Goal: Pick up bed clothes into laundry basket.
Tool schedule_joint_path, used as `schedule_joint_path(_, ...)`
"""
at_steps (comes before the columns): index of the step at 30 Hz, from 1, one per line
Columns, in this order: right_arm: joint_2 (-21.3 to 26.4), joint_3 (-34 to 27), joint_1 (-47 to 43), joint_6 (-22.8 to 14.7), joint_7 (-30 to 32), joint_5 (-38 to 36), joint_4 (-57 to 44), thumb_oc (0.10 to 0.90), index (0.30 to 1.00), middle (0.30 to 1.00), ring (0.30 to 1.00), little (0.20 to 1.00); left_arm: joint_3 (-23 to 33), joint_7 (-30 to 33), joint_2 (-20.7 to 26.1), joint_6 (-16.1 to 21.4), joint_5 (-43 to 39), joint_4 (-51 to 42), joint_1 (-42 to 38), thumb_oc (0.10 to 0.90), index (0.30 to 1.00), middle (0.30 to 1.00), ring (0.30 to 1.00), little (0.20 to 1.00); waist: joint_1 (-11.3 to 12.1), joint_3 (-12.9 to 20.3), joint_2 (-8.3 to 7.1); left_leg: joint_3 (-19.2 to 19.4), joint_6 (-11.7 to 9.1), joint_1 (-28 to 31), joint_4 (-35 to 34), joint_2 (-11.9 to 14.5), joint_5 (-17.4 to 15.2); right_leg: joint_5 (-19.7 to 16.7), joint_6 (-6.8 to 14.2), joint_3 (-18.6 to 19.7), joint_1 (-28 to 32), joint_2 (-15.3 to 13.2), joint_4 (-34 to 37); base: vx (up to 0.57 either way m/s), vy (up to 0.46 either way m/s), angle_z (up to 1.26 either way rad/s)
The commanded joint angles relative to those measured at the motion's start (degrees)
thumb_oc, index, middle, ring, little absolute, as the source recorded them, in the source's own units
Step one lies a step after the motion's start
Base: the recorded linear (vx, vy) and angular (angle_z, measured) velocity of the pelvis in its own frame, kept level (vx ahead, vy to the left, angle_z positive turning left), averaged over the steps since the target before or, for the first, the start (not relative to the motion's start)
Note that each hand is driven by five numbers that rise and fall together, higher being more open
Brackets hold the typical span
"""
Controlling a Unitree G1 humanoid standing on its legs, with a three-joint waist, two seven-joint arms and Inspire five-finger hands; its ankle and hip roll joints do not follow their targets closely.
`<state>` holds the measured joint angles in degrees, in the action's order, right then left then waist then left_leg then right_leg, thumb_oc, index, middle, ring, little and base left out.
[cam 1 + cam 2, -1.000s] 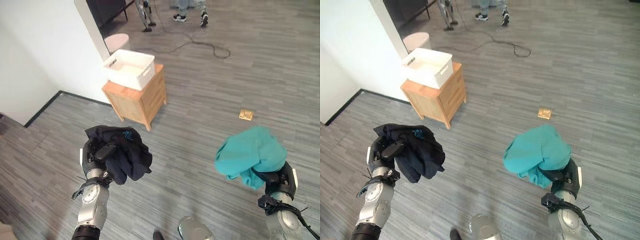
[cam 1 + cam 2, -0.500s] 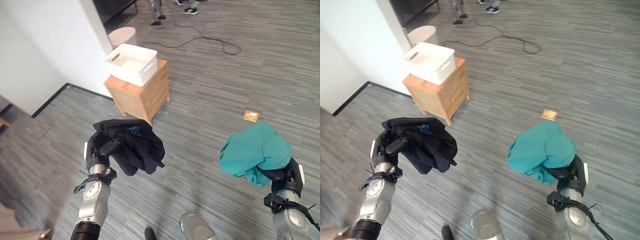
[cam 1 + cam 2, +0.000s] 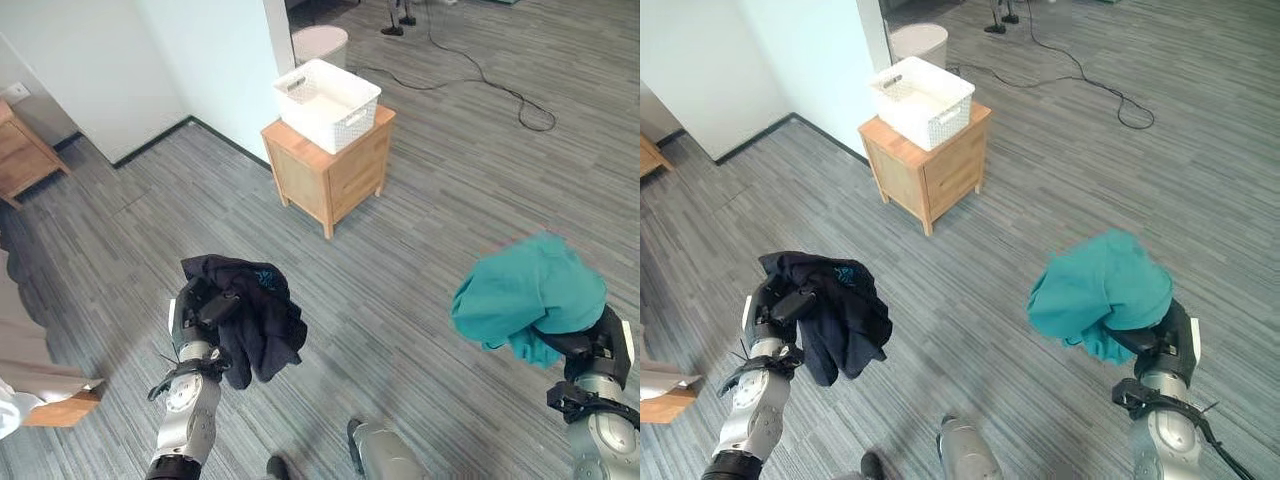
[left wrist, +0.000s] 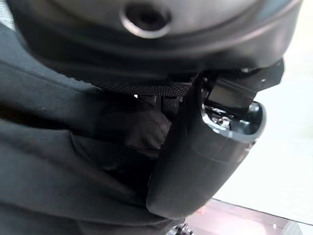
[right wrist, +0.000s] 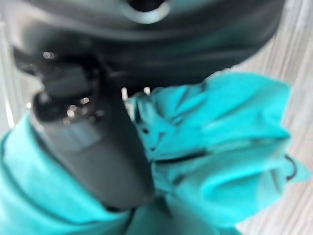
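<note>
Left eye view: the left robot hand is raised over the grey plank floor, clenched on a bunched black garment with a small blue print, which droops over and beside it. The right robot hand holds up a teal garment that is heaped on top of it. Well ahead of both, a white laundry basket with slotted walls sits on a small wooden cabinet next to the corner of a white wall; a pale round bin stands just behind it. Right eye view: the same layout, with a black cord trailing across the floor beyond the cabinet. Left wrist view: the thumb presses into folds of the black cloth, pinning it against the palm. Right wrist view: the thumb is curled into the teal cloth, which bulges around it.
</note>
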<state>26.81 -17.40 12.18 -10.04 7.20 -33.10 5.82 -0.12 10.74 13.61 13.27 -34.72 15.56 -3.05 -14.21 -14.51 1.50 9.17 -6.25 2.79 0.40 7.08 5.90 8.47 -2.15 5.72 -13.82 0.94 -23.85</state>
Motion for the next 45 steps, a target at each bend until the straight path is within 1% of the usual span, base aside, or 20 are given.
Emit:
schedule_joint_path(1,0.97,-3.87,-2.96,-7.59,0.21,-0.83,-6.39,0.4,0.3,0.3,0.3,0.3,3.27,-0.91,6.09,5.9,1.51,-7.03,-5.24,0.4,0.3,0.3,0.3,0.3,-0.5,3.47,-1.2,-0.48,-0.12,0.67,1.09,-0.99,-7.08,-5.9,7.3,6.69,10.01,-5.04,19.52,-0.08,0.226,-0.12)
schedule_joint_path(3,-0.06,-3.0,-3.83,-7.79,0.78,-0.27,-6.09,0.4,0.3,0.3,0.3,0.3,4.46,0.1,7.62,6.38,2.03,-7.74,-5.52,0.4,0.3,0.3,0.3,0.3,-0.09,2.78,-1.6,1.28,0.66,0.05,0.12,-2.05,-7.42,-8.62,8.87,7.98,8.31,-6.02,21.55,-0.12,0.214,-0.36)
schedule_joint_path(6,-0.75,-2.57,-4.02,-7.58,0.7,-0.09,-6.15,0.4,0.3,0.3,0.3,0.3,5.14,0.78,7.86,6.48,2.13,-7.33,-5.63,0.4,0.3,0.3,0.3,0.3,0.08,2.59,-2.21,2.67,1.13,0.19,-0.53,-2.71,-7.73,-9.75,9.85,9.18,7.76,-6.34,22.39,-0.06,0.132,-0.36)
schedule_joint_path(7,-7.11,5.22,-3.66,-5.89,-0.75,-6.18,1.49,0.4,0.3,0.3,0.3,0.3,-0.03,-3.67,11.1,-1.05,3.04,-0.58,-0.62,0.4,0.3,0.3,0.3,0.3,5.0,8.79,-8.74,7.43,3.42,4.37,-0.68,0.01,-8.14,-6.66,10.43,5.58,14.67,-1.62,20.28,-0.06,0.044,-0.22)
schedule_joint_path(8,-7.08,5.17,-3.71,-5.89,-0.77,-6.19,1.55,0.4,0.3,0.3,0.3,0.3,-0.06,-3.64,11.07,-1.07,3.04,-0.56,-0.69,0.4,0.3,0.3,0.3,0.3,4.89,8.7,-8.72,7.27,3.39,4.39,-0.7,0.03,-8.09,-6.64,10.39,5.42,14.75,-1.62,20.29,-0.07,0.021,-0.13)
schedule_joint_path(11,-4.67,4.53,-5.03,-5.58,-1.32,-5.28,-0.4,0.4,0.3,0.3,0.3,0.3,-0.41,-4.28,10.94,-0.86,1.98,-1.77,-0.45,0.4,0.3,0.3,0.3,0.3,6.01,9.55,-9.8,5.41,3.15,4.42,-1.21,0.51,-7.5,-5.96,9.7,3.34,15.77,-1.5,20.19,-0.04,-0.037,0.25)
schedule_joint_path(13,1.01,6.23,-9.65,-5.01,-1.49,-4.26,-0.76,0.4,0.3,0.3,0.3,0.3,-0.56,-3.32,12.89,-0.86,2.06,-1.5,-2.23,0.4,0.3,0.3,0.3,0.3,7.7,10.11,-11.1,3.34,2.72,4.23,-1.26,1.0,-6.78,-5.29,9.0,2.12,16.51,-1.09,19.57,-0.05,-0.036,0.6)
schedule_joint_path(14,1.09,6.28,-9.89,-5.05,-1.5,-4.29,-0.58,0.4,0.3,0.3,0.3,0.3,-0.5,-3.3,12.87,-0.87,2.06,-1.47,-2.34,0.4,0.3,0.3,0.3,0.3,7.49,9.95,-11.09,3.15,2.71,4.24,-1.24,0.98,-6.77,-5.23,8.98,1.93,16.6,-1.12,19.55,-0.04,-0.019,0.59)
schedule_joint_path(15,3.06,6.76,-11.61,-5.02,-1.93,-4.03,-1.52,0.4,0.3,0.3,0.3,0.3,-0.28,-3.0,13.77,-0.78,2.08,-1.45,-3.23,0.4,0.3,0.3,0.3,0.3,7.96,9.83,-11.54,2.16,2.61,4.07,-1.11,1.07,-6.63,-4.99,8.8,1.37,17.03,-1.05,19.5,-0.05,0.0,0.53)
schedule_joint_path(17,6.54,8.3,-16.26,-5.52,-2.82,-4.24,-4.1,0.4,0.3,0.3,0.3,0.3,0.9,-1.94,15.63,-0.1,1.74,-1.82,-4.38,0.4,0.3,0.3,0.3,0.3,9.76,10.29,-12.39,0.65,2.4,3.86,-0.8,1.05,-6.55,-4.77,8.62,0.16,17.78,-1.08,19.41,-0.05,0.005,0.51)
schedule_joint_path(18,6.59,8.4,-16.45,-5.55,-2.82,-4.26,-3.98,0.4,0.3,0.3,0.3,0.3,1.0,-1.92,15.63,-0.11,1.74,-1.84,-4.4,0.4,0.3,0.3,0.3,0.3,9.61,10.18,-12.39,0.57,2.4,3.88,-0.77,1.04,-6.57,-4.74,8.62,0.07,17.86,-1.1,19.41,-0.02,0.011,0.35)
schedule_joint_path(22,7.91,11.46,-21.02,-5.39,-3.57,-3.26,-5.68,0.4,0.3,0.3,0.3,0.3,2.33,-1.2,15.55,0.44,0.75,-3.1,-3.05,0.4,0.3,0.3,0.3,0.3,11.43,10.5,-12.64,-1.06,2.53,3.73,-0.06,0.84,-6.38,-4.76,8.19,-1.22,18.73,-1.47,19.2,-0.04,0.034,0.3)
schedule_joint_path(28,7.93,10.13,-18.17,-4.54,-3.53,0.29,-7.02,0.4,0.3,0.3,0.3,0.3,2.25,-2.44,13.59,0.0,1.63,-3.62,-0.09,0.4,0.3,0.3,0.3,0.3,10.57,10.6,-11.39,-0.71,2.82,4.68,0.82,0.54,-7.89,-4.24,8.09,-0.61,19.42,-1.91,19.24,0.01,0.05,0.12)
schedule_joint_path(30,6.01,8.39,-15.17,-4.49,-3.26,0.56,-6.91,0.4,0.3,0.3,0.3,0.3,3.04,-2.68,12.69,-0.14,2.35,-4.88,1.64,0.4,0.3,0.3,0.3,0.3,9.33,10.36,-10.24,-0.08,3.2,5.23,0.42,0.24,-8.12,-4.7,8.2,0.63,18.93,-2.04,19.41,0.0,0.057,-0.04)
schedule_joint_path(31,5.97,8.36,-15.04,-4.43,-3.25,0.59,-7.04,0.4,0.3,0.3,0.3,0.3,3.03,-2.68,12.68,-0.17,2.37,-4.95,1.74,0.4,0.3,0.3,0.3,0.3,9.44,10.42,-10.22,0.03,3.2,5.28,0.38,0.25,-8.13,-4.72,8.21,0.74,18.91,-2.02,19.42,0.01,0.05,-0.13)
schedule_joint_path(34,1.74,4.4,-7.89,-4.57,-3.0,0.81,-8.03,0.4,0.3,0.3,0.3,0.3,4.95,-2.42,12.2,0.11,3.2,-7.81,2.83,0.4,0.3,0.3,0.3,0.3,7.53,10.08,-8.77,0.99,3.44,5.3,0.33,-0.05,-8.63,-5.12,8.33,3.42,17.48,-1.74,19.54,0.02,0.046,-0.4)
schedule_joint_path(35,1.72,4.37,-7.84,-4.54,-3.0,0.82,-8.07,0.4,0.3,0.3,0.3,0.3,4.92,-2.42,12.21,0.1,3.2,-7.83,2.86,0.4,0.3,0.3,0.3,0.3,7.58,10.14,-8.77,1.02,3.44,5.27,0.35,-0.04,-8.65,-5.11,8.33,3.45,17.43,-1.73,19.52,0.01,0.057,-0.41)
schedule_joint_path(36,0.04,2.72,-5.03,-4.32,-2.92,1.02,-7.43,0.4,0.3,0.3,0.3,0.3,5.49,-2.81,11.99,0.32,3.61,-9.34,3.14,0.4,0.3,0.3,0.3,0.3,6.3,9.65,-8.27,1.29,3.46,4.71,0.72,-0.15,-8.79,-5.3,8.35,4.3,16.63,-1.61,19.51,0.01,0.043,-0.34)
schedule_joint_path(39,-3.7,0.75,-1.09,-4.46,-2.87,-0.01,-5.98,0.4,0.3,0.3,0.3,0.3,6.41,-2.45,10.12,0.97,3.95,-9.98,3.55,0.4,0.3,0.3,0.3,0.3,4.55,10.2,-7.42,2.47,3.64,5.22,0.29,-0.5,-9.48,-5.46,8.43,5.62,16.67,-1.66,20.28,0.1,0.053,-0.36)
schedule_joint_path(45,-5.56,-0.07,-1.08,-5.52,-2.28,-0.67,-6.68,0.4,0.3,0.3,0.3,0.3,5.22,-1.88,8.59,1.7,3.94,-8.97,1.96,0.4,0.3,0.3,0.3,0.3,2.31,9.93,-5.9,4.66,3.86,5.64,0.31,-0.85,-10.45,-4.87,8.86,6.67,15.41,-2.34,18.62,0.07,0.047,-0.21)
